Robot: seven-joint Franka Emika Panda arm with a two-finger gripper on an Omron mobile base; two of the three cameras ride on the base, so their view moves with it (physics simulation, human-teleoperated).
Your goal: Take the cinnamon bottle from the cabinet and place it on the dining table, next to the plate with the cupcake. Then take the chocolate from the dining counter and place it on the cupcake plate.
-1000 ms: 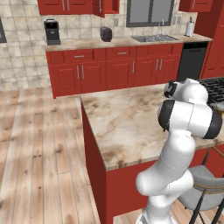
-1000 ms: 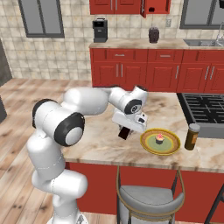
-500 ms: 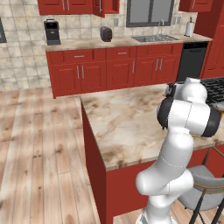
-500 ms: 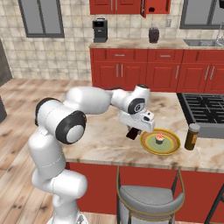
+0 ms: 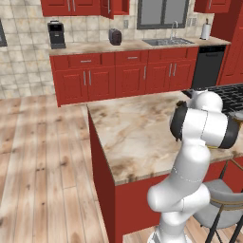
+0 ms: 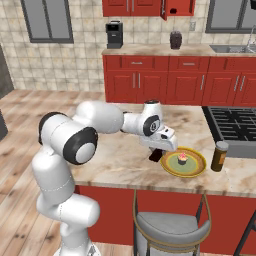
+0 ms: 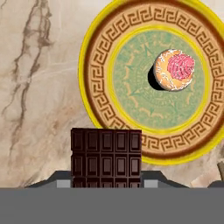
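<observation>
Right base view, left to right: the jaws (image 6: 157, 151) pinch the chocolate (image 6: 156, 155) above the marble surface (image 6: 125, 160), just left of the plate (image 6: 196, 169), with the cinnamon bottle (image 6: 219, 156) standing beyond its right rim. Hand view shows the bar's edge at the plate's near rim, the cupcake (image 7: 174, 70) farther in, right of centre; the coming move likely carries the bar onward over the plate.

Veined marble dining table (image 7: 39, 78), glossy
</observation>
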